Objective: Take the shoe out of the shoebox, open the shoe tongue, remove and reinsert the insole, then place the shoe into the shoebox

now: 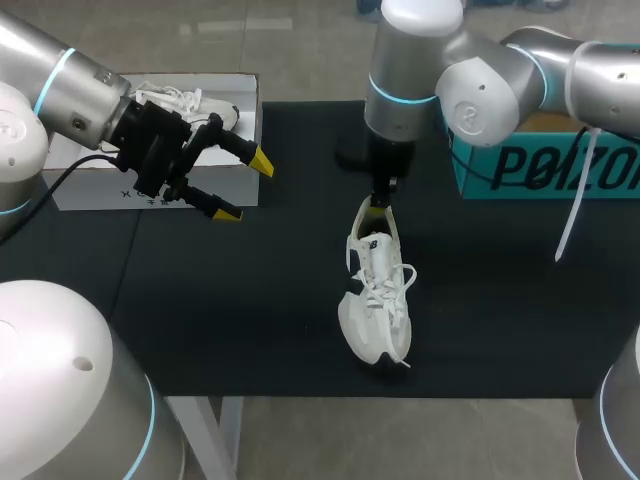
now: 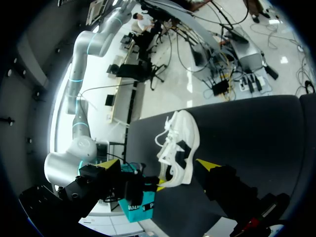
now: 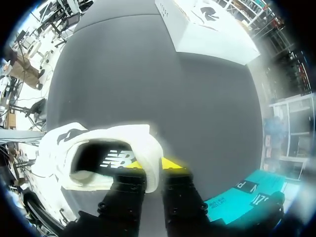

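1. Pinching the heel collar of the shoe (image 1: 378, 300), the right gripper (image 1: 380, 205) has one yellow-tipped finger inside the opening and one outside. It is closed on the collar, as the right wrist view shows plainly.
2. The shoe rests on the black table (image 1: 250, 300), out of the shoebox (image 1: 100, 165). Its heel is at 12 o'clock, its toe points to 6 o'clock, and its laces face up. The shoebox sits at 10 o'clock from the shoe, well apart, against the table's far left.
3. Taking the shoe out looks done, so I judge that gripping the heel to lift the shoe is the step in hand.
4. The left gripper (image 1: 245, 187) hangs just in front of the shoebox, its fingers spread wide and holding nothing.
5. The next move probably calls for that gripper to stay where it is. The right gripper would meanwhile lift the shoe off the table by the heel.
6. Edges: the toe lies near the table's front edge at 6 o'clock, so there is little room to drag the shoe that way.
7. A teal box (image 1: 540, 170) stands at 2 o'clock from the shoe behind the right arm, which closes off that side.
8. Bare table runs from the shoe out to 9 o'clock, giving the left arm an open lane.
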`<action>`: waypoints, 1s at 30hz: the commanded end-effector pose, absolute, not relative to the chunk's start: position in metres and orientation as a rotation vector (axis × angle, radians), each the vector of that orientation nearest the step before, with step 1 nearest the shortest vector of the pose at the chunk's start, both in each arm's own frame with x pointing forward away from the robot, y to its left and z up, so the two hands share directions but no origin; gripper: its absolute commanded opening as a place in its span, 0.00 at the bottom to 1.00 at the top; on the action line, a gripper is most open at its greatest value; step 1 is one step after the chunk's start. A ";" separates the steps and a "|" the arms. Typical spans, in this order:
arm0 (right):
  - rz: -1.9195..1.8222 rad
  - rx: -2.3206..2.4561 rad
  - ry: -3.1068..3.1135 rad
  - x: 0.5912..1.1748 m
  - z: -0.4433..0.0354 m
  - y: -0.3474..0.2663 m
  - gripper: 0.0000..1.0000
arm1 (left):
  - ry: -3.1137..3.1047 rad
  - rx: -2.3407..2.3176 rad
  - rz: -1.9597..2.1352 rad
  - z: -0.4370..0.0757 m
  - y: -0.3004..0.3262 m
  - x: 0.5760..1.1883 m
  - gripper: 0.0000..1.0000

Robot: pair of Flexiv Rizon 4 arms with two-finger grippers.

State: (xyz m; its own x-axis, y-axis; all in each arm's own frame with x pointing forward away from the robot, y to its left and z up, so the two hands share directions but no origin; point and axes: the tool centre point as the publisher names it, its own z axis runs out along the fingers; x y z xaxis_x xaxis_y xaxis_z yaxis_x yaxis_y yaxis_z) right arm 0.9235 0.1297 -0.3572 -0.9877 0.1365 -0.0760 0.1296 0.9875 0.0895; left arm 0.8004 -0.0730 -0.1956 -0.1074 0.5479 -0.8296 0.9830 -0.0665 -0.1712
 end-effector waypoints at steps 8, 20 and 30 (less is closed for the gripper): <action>0.145 0.223 3.022 0.909 -0.347 0.135 0.00 | 1.690 1.646 -1.077 -0.195 -0.073 0.800 1.00; 0.020 0.395 2.820 0.905 -0.246 0.123 0.00 | 1.690 1.646 -1.077 -0.195 -0.073 0.800 1.00; -0.044 0.602 2.649 0.938 -0.143 0.069 0.00 | 1.690 1.646 -1.077 -0.195 -0.073 0.800 1.00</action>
State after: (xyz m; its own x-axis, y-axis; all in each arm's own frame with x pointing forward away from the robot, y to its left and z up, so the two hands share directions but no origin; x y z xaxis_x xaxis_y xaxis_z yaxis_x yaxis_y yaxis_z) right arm 0.9528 0.0822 -0.2024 -0.8175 0.3876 -0.4260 0.4141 0.9096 0.0330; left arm 0.8004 -0.0729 -0.1956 -0.1075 0.5480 -0.8296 0.9830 -0.0664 -0.1712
